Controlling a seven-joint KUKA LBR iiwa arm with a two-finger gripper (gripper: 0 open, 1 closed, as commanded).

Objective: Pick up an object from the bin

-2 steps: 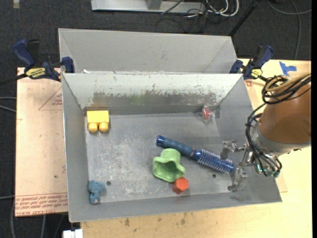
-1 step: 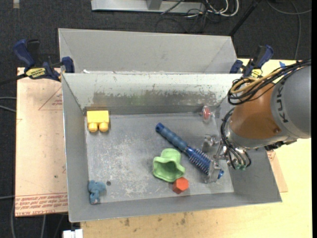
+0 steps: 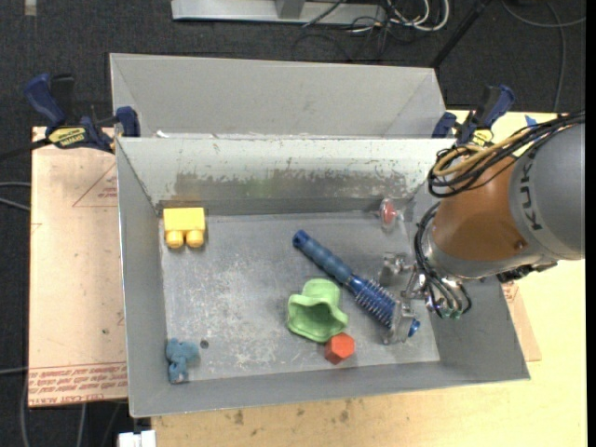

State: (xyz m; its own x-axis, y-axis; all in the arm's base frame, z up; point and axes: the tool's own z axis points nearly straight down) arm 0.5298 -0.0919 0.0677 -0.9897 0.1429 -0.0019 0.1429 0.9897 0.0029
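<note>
My gripper [image 3: 399, 298] sits low at the right side of the bin, its metal fingers spread apart on either side of the bristle end of a blue brush [image 3: 346, 280]. The brush lies slanted, handle pointing up-left toward the bin's middle. Just left of the brush head lies a green soft cup-shaped thing [image 3: 315, 311]. A small red block [image 3: 341, 346] rests below it, near the bin's front wall.
A yellow toy brick [image 3: 183, 226] lies at the back left. A small blue lump [image 3: 180, 358] sits in the front left corner. A small pink-and-clear thing [image 3: 388, 212] rests by the back wall. The arm's orange cover hangs over the bin's right side.
</note>
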